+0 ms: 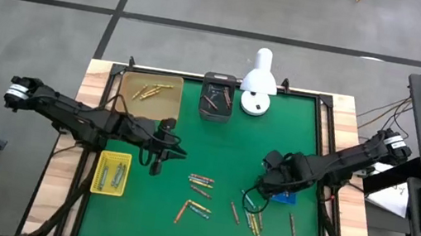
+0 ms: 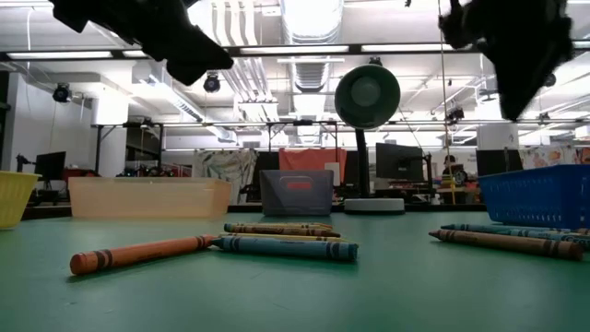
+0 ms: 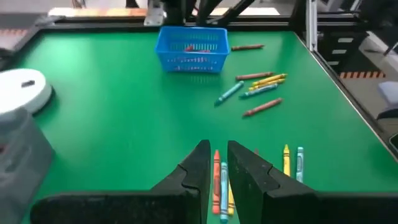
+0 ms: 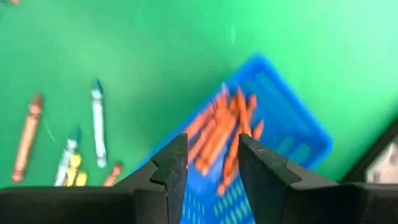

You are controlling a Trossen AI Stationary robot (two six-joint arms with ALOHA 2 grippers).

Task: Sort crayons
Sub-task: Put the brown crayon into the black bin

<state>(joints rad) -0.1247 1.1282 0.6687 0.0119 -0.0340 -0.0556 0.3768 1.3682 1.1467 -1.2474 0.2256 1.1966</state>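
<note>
Right now, starting at my left, the yellow tray (image 1: 111,173) sits near the table's left edge with a few crayons in it, and the left gripper (image 1: 158,163) hangs just beside it, toward the middle. From its wrist camera I see a narrow slot between its fingers (image 3: 196,171), with nothing clamped; through that slot show an orange and a blue crayon and the edge of a yellow one (image 3: 221,186) on the mat below, their long axes running straight away from the gripper, in line with the slot. Farther back are the tan tray (image 1: 150,93), holding several yellow-looking crayons, then the dark tray (image 1: 217,98) and the white lamp (image 1: 259,82).

Across the middle lies the loose scatter of crayons (image 1: 198,196), mostly lying crosswise on the green mat (image 1: 214,148), a second cluster (image 1: 254,221) further right. The left gripper is nearer the first group, the right gripper the second.

On the right, the right gripper (image 1: 273,178) hovers above the blue tray (image 4: 273,130). Its fingers (image 4: 171,168) stand apart and empty, and orange crayons (image 4: 221,134) lie in the tray right under the gap, so I judge a drop just completed. For the next pick, I'd take the cluster just beside the blue tray; those sticks lie at mixed angles, so the wrist needs turning to close across one.
</note>
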